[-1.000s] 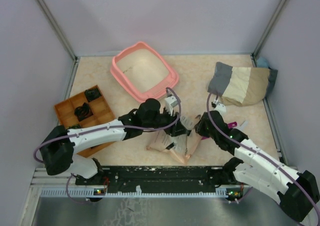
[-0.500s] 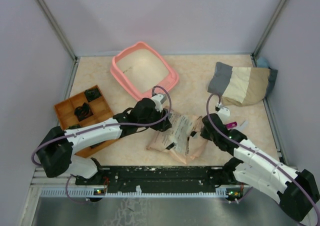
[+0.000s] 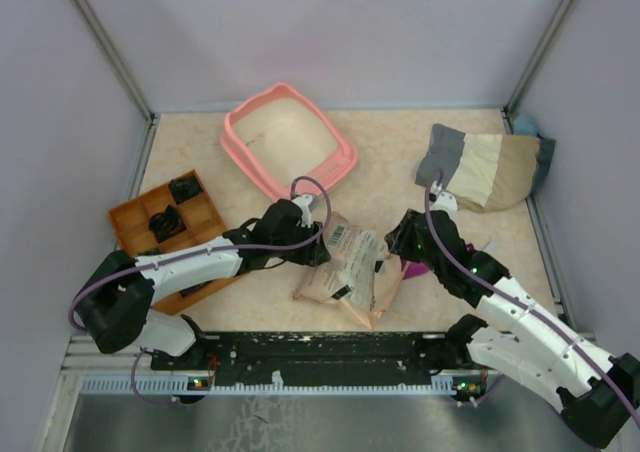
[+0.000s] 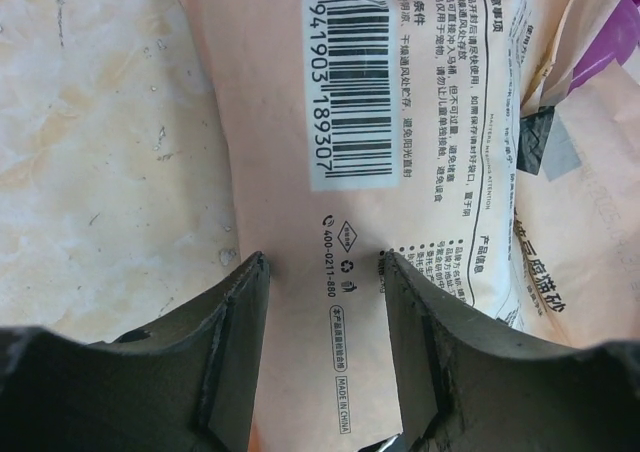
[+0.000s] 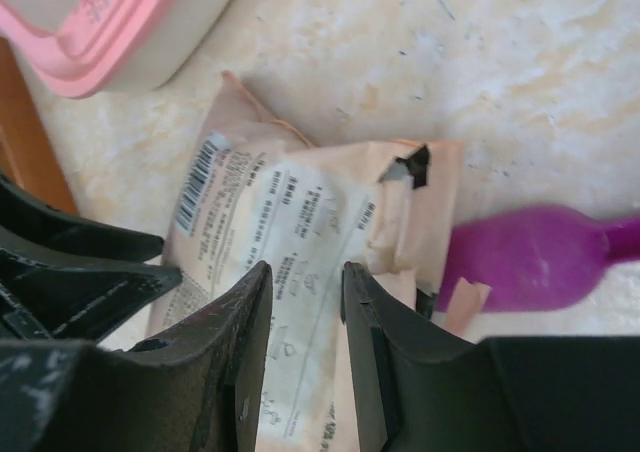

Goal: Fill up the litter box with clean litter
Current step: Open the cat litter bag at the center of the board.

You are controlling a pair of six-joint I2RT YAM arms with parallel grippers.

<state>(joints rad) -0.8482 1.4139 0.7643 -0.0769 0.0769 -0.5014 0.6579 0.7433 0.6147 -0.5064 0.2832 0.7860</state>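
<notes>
Currently your left pincer (image 4: 322,267) stands apart, straddling the barcode end of the paper bag (image 4: 260,122), probably to steady that crinkly, printed pouch flat on the marbled table (image 4: 90,122). Your right pincer (image 5: 306,272), fingers a narrow slit apart and empty, hovers over the bag's torn corner, likely seeking a hold. The smooth magenta scoop (image 5: 530,257) lies at the bag's 3 o'clock. The litter box (image 5: 100,57), glossy pink and round-cornered, sits at 11 o'clock. No clean litter shows.

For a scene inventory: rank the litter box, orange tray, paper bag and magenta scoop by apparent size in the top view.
1. The litter box, clearly largest.
2. The orange tray and paper bag: they look alike and both are partly hidden under arms, so unranked.
3. The magenta scoop, smallest, though mostly hidden under the right arm.
</notes>
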